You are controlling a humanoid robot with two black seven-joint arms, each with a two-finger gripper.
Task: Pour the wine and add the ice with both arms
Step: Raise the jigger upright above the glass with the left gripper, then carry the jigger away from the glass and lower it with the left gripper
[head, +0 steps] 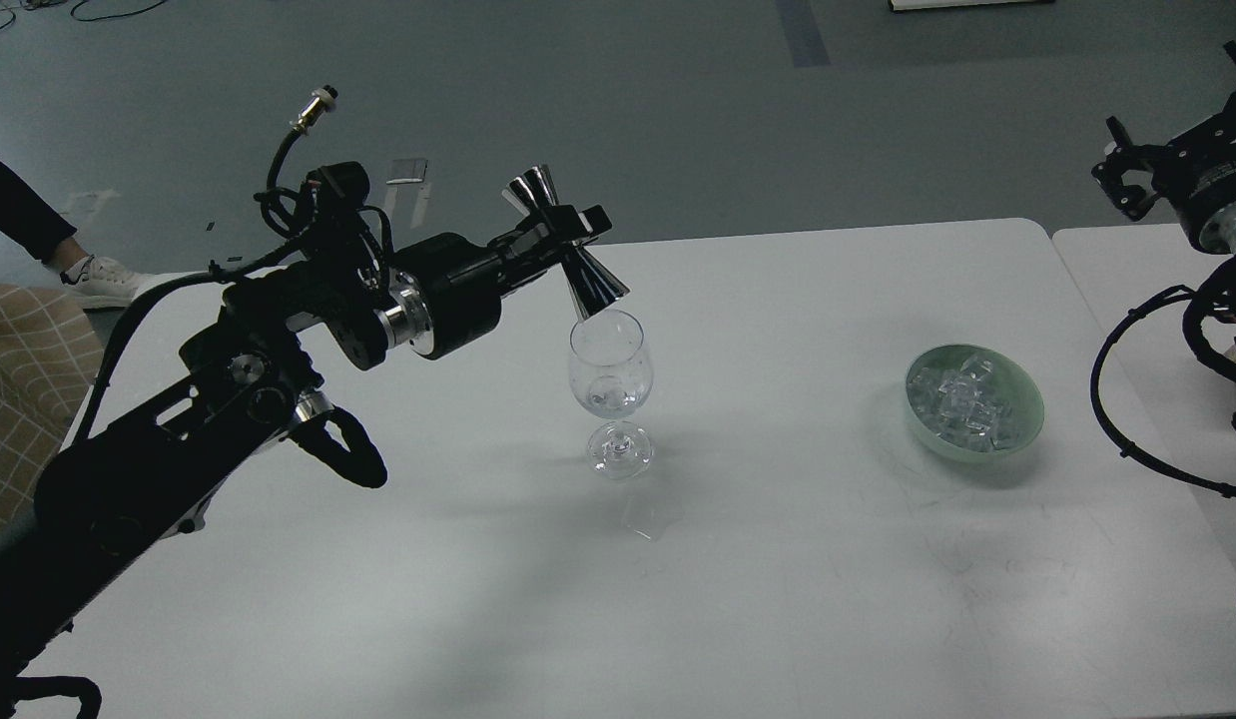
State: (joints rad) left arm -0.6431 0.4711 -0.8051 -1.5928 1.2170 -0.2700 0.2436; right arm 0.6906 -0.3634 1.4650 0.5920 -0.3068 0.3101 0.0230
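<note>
Right arm [1212,215] cut off by frame's right edge; its gripper [1120,180] seen small and dark, finger spacing indeterminate. Wine in the stemmed glass [611,384] too clear to distinguish. Bystander's leg [14,215] and shoe [104,283] cropped at left edge.

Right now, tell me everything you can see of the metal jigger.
The jigger is a shiny, chrome-looking double cone, two flared cups joined at a narrow waist. The left gripper clamps it at that waist. It is tilted, its lower cup's mouth pointing down just over the rim of the stemmed glass, seemingly not touching it. The other cup points up and back. No stream of liquid is visible.
</note>
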